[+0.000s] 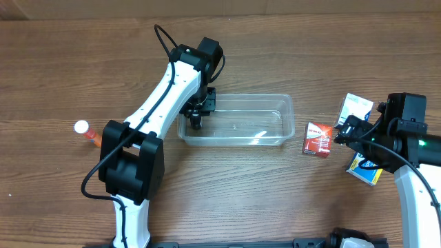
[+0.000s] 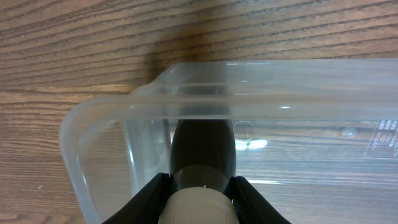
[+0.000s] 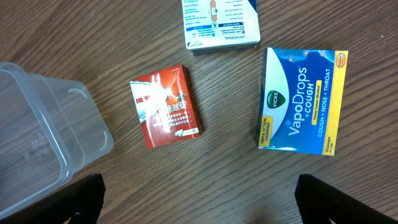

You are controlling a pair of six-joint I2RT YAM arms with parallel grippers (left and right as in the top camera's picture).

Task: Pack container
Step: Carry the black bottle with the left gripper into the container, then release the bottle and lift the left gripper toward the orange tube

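The clear plastic container (image 1: 238,118) sits mid-table; it also shows in the left wrist view (image 2: 124,106) and at the left of the right wrist view (image 3: 43,124). My left gripper (image 1: 198,118) is opening around a dark bottle with a pale ribbed cap (image 2: 202,155), letting it go inside the container's left end. My right gripper (image 1: 342,134) is open and empty, hovering over the table beside a red box (image 1: 318,139), which also shows in the right wrist view (image 3: 165,106).
A blue and yellow VapoDrops box (image 3: 303,99) and a white and blue box (image 3: 221,22) lie right of the red box. The white and blue box shows overhead too (image 1: 357,108). An orange tube with a white cap (image 1: 87,132) lies at the far left.
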